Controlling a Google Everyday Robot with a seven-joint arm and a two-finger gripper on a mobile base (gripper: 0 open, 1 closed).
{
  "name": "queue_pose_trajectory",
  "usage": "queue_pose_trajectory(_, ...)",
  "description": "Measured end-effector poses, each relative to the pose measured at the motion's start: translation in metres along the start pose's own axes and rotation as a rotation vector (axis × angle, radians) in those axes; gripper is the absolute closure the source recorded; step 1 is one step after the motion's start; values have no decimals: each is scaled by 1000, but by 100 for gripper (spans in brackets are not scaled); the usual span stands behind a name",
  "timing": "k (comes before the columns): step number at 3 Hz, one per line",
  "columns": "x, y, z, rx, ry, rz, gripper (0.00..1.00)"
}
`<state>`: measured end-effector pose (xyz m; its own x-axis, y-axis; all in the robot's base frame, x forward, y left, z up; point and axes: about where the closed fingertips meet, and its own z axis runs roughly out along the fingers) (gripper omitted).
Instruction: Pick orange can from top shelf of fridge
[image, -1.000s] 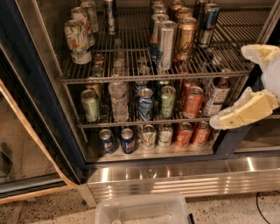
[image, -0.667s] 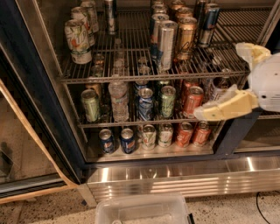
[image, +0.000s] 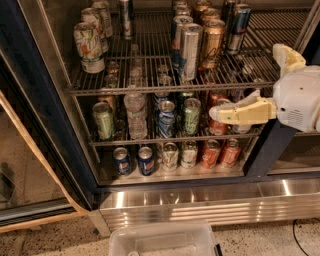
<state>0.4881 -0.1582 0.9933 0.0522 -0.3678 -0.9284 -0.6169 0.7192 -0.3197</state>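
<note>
The orange can (image: 212, 43), tall and copper-coloured, stands on the top shelf (image: 150, 90) of the fridge (image: 35, 107), right of centre, with similar cans behind it. A tall silver-and-blue can (image: 190, 51) stands just to its left. My gripper (image: 223, 114), cream-coloured, points left from the right side. It is in front of the middle rack, level with the top shelf's front rail and below and slightly right of the orange can. It holds nothing that I can see.
Tall white-green cans (image: 89, 44) stand at the top shelf's left. The middle rack holds a water bottle (image: 135, 113) and cans. Red-orange soda cans (image: 210, 153) sit on the bottom rack. The open door (image: 20, 150) is at left. A clear bin (image: 165, 239) lies on the floor.
My gripper has moved left, from the fridge's right edge to in front of the middle rack's right-hand cans. The cans have not moved.
</note>
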Motion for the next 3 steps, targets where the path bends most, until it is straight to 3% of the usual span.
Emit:
queue_pose_trajectory(1,0,0,0,0,0,0,0)
queue_pose_trajectory(2,-4,-1,11,32,-63,37,0)
queue_pose_trajectory(3,-8,-7,36,87,-170,107,0)
